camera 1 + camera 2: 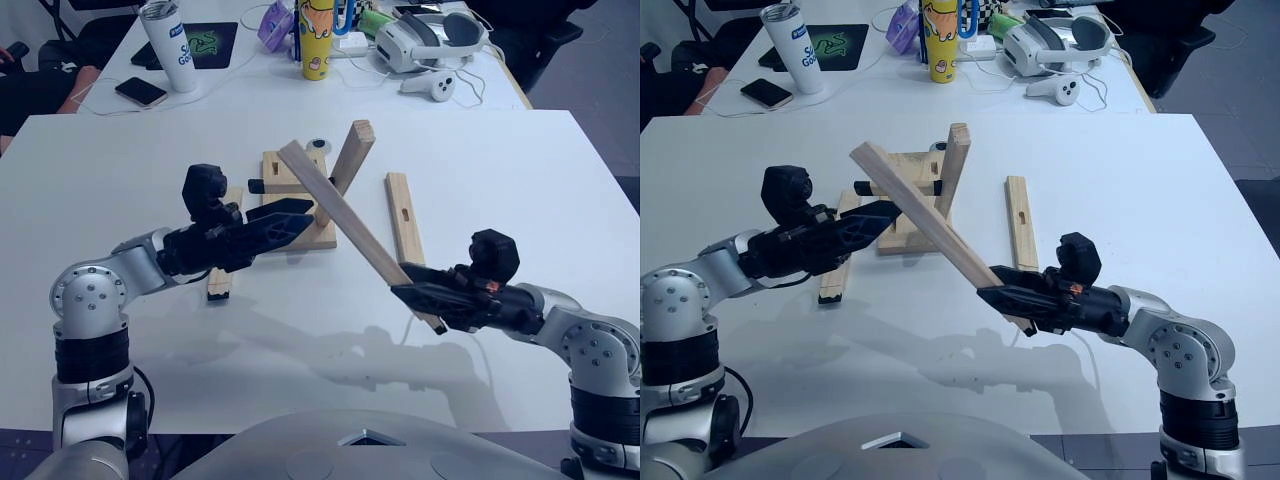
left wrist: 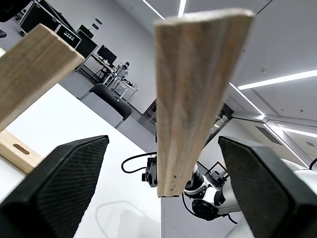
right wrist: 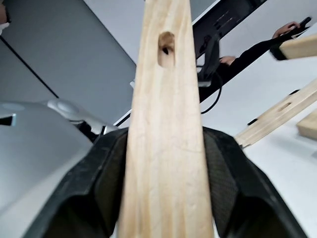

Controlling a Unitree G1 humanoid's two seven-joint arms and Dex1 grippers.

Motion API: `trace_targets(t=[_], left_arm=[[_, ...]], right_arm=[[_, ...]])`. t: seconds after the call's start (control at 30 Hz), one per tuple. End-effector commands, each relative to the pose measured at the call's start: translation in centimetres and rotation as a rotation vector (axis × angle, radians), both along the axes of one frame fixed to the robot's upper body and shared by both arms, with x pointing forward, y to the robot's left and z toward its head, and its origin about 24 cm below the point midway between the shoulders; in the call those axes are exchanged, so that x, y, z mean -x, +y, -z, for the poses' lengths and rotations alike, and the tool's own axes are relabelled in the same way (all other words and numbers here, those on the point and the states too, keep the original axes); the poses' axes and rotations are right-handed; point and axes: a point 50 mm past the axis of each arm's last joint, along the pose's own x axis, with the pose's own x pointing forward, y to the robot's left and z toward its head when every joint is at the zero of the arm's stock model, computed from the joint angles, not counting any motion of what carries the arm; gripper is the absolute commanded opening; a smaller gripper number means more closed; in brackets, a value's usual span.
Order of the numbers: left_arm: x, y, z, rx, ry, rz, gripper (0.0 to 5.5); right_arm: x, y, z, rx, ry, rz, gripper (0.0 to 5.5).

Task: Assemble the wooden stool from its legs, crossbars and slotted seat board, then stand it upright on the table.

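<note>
R end effector [image 1: 412, 288]: clenched on lower end of long leg [image 1: 345, 225]; fingers [image 3: 99, 188] press both sides of the wood.
Long leg: rises at a slant from R end effector, away and toward robot's left; slot hole [image 3: 166, 49] shows in its face above the grip; top end lifted off counter [image 1: 480, 160].
L end effector [image 1: 295, 222]: released, pads [image 2: 59, 198] spread, leg's top end between them w/o touching.
Seat board [image 1: 283, 170]: flat on counter just beyond L end effector, under leg's top end.
Tilted piece [image 1: 352, 150]: leans up from seat board, crosses behind long leg.
Slotted bar [image 1: 402, 215]: flat on counter, just beyond R end effector, apart from board.
Short piece [image 1: 220, 282]: on counter, under L end effector's wrist.
</note>
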Motion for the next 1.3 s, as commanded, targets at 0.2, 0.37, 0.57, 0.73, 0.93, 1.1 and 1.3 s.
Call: trace_targets(t=[0.2, 0.37, 0.57, 0.73, 0.93, 1.1, 1.3], left_arm=[[-0.1, -0.2, -0.3, -0.006, 0.024, 0.043, 4.09], [0.1, -0.3, -0.4, -0.010, 0.031, 0.062, 4.09], [0.1, -0.3, -0.5, -0.013, 0.029, 0.072, 4.09], [0.3, -0.5, -0.5, -0.004, 0.037, 0.088, 3.94], [0.7, -0.4, -0.1, -0.017, 0.054, 0.098, 3.17], [0.5, -0.4, 0.0, -0.026, 0.053, 0.091, 2.48], [0.4, -0.4, 0.2, -0.049, 0.053, 0.080, 2.14]], right_arm=[[0.2, 0.0, 0.3, 0.037, -0.018, -0.020, 2.06], [0.3, 0.0, 0.6, 0.045, -0.017, -0.019, 2.06], [0.4, 0.0, 1.0, 0.064, -0.011, -0.021, 2.06], [0.5, 0.0, 1.2, 0.074, -0.010, -0.025, 2.06], [0.3, 0.0, 1.0, 0.061, -0.015, -0.015, 2.06], [0.3, 0.1, 1.0, 0.058, -0.013, -0.023, 2.06], [0.0, 0.1, 0.9, 0.064, -0.017, -0.010, 2.06]])
